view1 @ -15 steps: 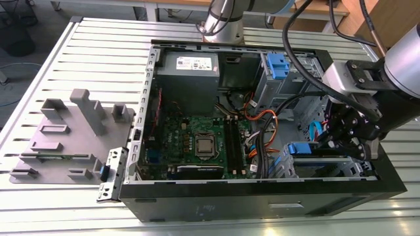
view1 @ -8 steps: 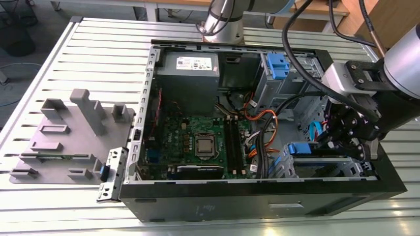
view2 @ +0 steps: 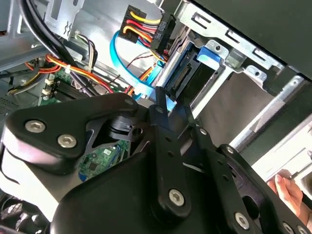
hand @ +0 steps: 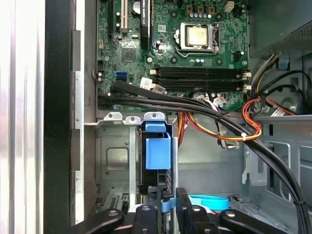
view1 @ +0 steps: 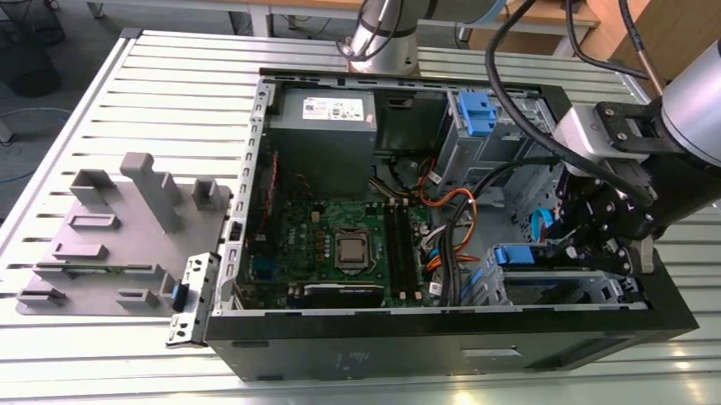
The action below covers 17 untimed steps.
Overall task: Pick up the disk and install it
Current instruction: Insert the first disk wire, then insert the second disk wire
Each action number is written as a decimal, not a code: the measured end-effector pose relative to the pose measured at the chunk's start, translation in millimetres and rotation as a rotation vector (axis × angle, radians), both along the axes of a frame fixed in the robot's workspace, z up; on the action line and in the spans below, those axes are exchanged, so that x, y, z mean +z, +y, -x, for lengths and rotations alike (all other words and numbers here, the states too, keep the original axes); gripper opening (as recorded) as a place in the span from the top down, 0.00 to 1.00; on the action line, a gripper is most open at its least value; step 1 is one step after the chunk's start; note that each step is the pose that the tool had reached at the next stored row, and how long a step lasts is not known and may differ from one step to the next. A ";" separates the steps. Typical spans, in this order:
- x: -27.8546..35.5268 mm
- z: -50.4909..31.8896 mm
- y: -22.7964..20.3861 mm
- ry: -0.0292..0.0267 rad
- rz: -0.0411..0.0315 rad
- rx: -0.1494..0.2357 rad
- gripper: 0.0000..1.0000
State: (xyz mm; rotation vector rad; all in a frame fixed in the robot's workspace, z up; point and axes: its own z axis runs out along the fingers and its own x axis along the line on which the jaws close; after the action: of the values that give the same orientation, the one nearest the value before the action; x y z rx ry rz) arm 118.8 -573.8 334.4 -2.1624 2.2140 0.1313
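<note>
Jaws: I cannot tell from my views whether they clamp anything. Gripper (hand: 168, 207) sits about level with the rim of the open computer case (view1: 451, 346), at the metal drive cage (hand: 114, 161). Disk (hand: 158, 146) stands on edge in that cage, its blue rail end just beside the gripper; I cannot confirm contact. Black cable bundle (hand: 195, 105) runs between cage and motherboard (hand: 195, 44). Grey holder block (view1: 113, 228) lies outside the case, at the exterior view's left.
</note>
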 end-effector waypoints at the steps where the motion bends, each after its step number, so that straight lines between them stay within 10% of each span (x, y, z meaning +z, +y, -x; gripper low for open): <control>1: 3.5 0.0 0.0 -0.0001 0.0001 0.000 0.71; 5: 17.5 0.0 0.0 0.0000 0.0000 0.000 0.71; 17: 18.5 -6.9 0.0 0.0000 0.0001 0.000 0.71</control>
State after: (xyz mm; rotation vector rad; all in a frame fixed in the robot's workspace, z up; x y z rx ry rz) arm 125.7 -573.8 352.9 -2.1624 2.2141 0.1311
